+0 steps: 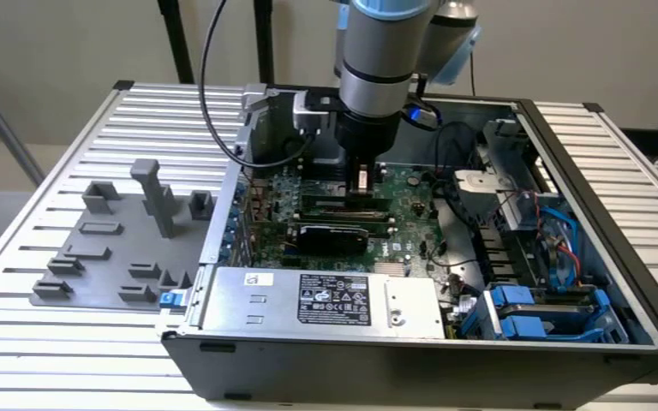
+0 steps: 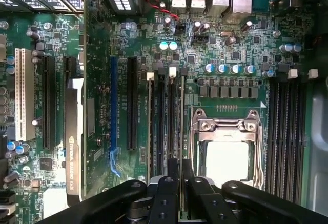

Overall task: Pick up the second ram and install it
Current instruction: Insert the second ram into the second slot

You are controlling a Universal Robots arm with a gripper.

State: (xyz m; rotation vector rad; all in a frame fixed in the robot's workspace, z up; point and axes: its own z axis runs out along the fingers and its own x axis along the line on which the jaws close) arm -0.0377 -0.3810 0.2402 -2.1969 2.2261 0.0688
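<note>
At the near edge of the wrist view, the gripper [image 2: 181,183] has its black fingers [image 2: 165,198] clenched on the second ram [image 2: 181,131], a thin green stick seen edge-on, upright above a memory slot [image 2: 174,126] beside the processor socket [image 2: 225,142]. Beyond, the motherboard [image 2: 102,80] lies inside the open computer case [image 1: 421,342]. The grey fixture tray [image 1: 112,248] sits apart on the exterior view's left.

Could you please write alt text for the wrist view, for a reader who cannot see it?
The gripper holds the second ram edge-on over the memory slots of a green motherboard, beside the silver processor socket. More empty memory slots lie past the socket.
</note>
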